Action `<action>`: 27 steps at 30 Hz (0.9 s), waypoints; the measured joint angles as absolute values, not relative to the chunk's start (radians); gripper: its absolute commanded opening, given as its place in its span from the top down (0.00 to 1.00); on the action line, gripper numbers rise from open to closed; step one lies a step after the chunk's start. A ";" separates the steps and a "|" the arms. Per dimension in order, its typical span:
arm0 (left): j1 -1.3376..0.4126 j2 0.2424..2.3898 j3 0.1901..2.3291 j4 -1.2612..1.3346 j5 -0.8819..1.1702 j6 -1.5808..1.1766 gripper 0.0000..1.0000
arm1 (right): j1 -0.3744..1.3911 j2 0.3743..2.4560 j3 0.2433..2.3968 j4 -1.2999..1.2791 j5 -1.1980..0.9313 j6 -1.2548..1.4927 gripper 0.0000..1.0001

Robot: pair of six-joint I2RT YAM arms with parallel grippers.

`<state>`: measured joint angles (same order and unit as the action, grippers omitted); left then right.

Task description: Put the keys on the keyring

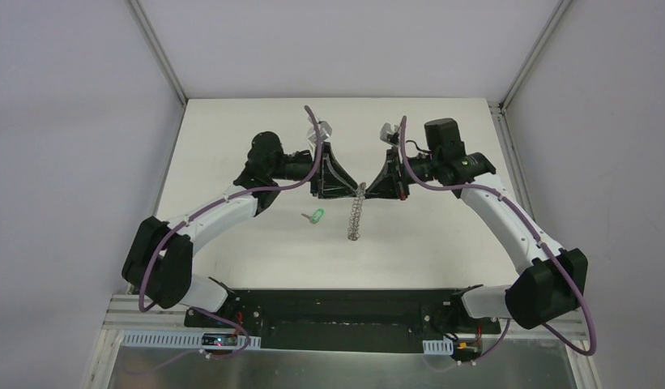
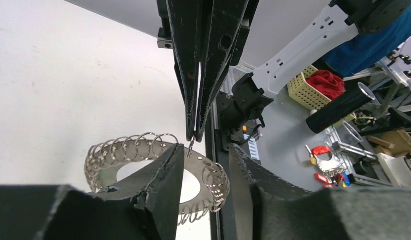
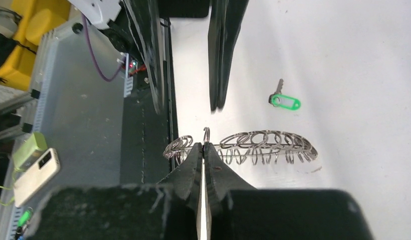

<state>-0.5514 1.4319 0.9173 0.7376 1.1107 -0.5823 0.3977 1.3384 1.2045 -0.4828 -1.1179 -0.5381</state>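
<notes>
The keyring (image 1: pixel 355 217), a flat grey ring fringed with wire loops, is seen edge-on at the table's middle, its upper end at the two grippers. My right gripper (image 3: pixel 203 146) is shut on one small wire loop at the rim; in the left wrist view the right gripper (image 2: pixel 193 137) comes down from above onto the keyring (image 2: pixel 123 148). My left gripper (image 2: pixel 207 147) is open, its fingers astride the rim, and the near finger (image 2: pixel 158 190) hides part of the ring. The key (image 3: pixel 285 101), silver with a green head, lies on the table beyond the keyring (image 3: pixel 263 145), left of it from above (image 1: pixel 316 215).
The white table (image 1: pixel 442 243) is walled at the back and sides. Its near edge meets the black base plate (image 1: pixel 337 312). Off the table lie a yellow basket (image 2: pixel 309 90) and red tools (image 2: pixel 323 155) on a grey bench, and a phone-like device (image 3: pixel 35 170).
</notes>
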 measured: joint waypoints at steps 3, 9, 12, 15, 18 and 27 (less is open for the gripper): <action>-0.516 1.401 0.921 0.690 1.137 -0.518 0.56 | 0.408 1.338 1.205 -0.533 -1.090 -0.611 1.00; -0.505 1.378 1.001 0.427 1.163 -0.264 0.58 | 0.448 1.338 1.206 -0.588 -1.065 -0.683 1.00; -0.517 1.378 1.086 0.163 1.146 -0.046 0.59 | 0.467 1.339 1.207 -0.596 -1.062 -0.696 1.00; -0.537 1.379 1.160 -0.070 1.137 0.165 0.59 | 0.473 1.341 1.207 -0.595 -1.063 -0.696 1.00; -0.558 1.379 1.172 -0.194 1.137 0.288 0.59 | 0.473 1.343 1.207 -0.594 -1.063 -0.692 1.00; -0.605 1.402 1.172 -0.298 1.119 0.392 0.59 | 0.473 1.344 1.207 -0.569 -1.085 -0.669 1.00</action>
